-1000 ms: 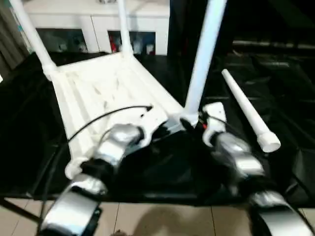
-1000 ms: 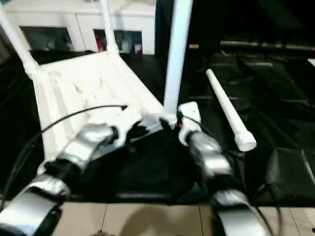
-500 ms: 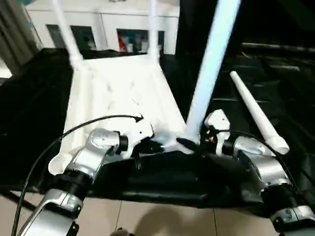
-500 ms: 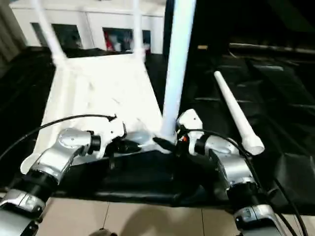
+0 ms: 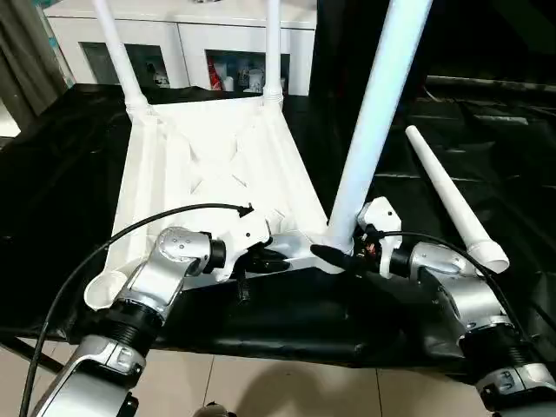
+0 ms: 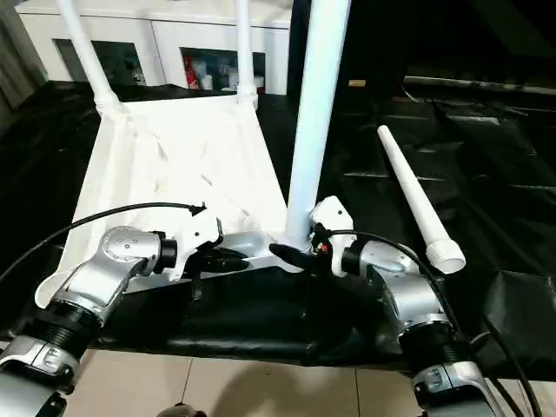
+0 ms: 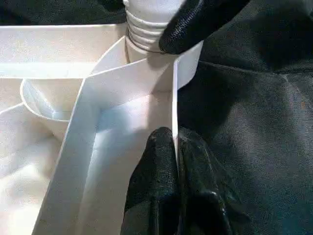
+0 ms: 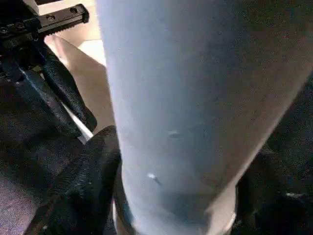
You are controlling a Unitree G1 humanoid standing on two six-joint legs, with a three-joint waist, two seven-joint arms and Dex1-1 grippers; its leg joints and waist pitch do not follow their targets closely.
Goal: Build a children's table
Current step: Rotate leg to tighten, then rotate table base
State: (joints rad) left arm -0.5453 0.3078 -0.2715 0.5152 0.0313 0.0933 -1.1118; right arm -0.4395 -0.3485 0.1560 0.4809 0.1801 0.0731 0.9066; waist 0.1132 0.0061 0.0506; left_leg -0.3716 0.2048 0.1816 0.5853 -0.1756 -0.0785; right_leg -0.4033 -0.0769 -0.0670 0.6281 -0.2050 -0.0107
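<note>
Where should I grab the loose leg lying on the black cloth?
Grip the loose leg mid-shaft, coming down from above with the fingers across it. It lies flat on the cloth, is round and tapered, and is free on both sides. The flared near end looks too wide.

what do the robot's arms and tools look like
Both forearms are silver metal cylinders with black ribbed joints. Each ends in a white wrist housing and a tool of two black fingers: left tool, right tool. A thin black cable loops over the left arm; another runs along the right.

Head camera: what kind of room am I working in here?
Probably an indoor home-style or demo room: a white glass-door cabinet holding small items, a grey curtain and pale floor tiles beyond the black-draped work surface.
</note>
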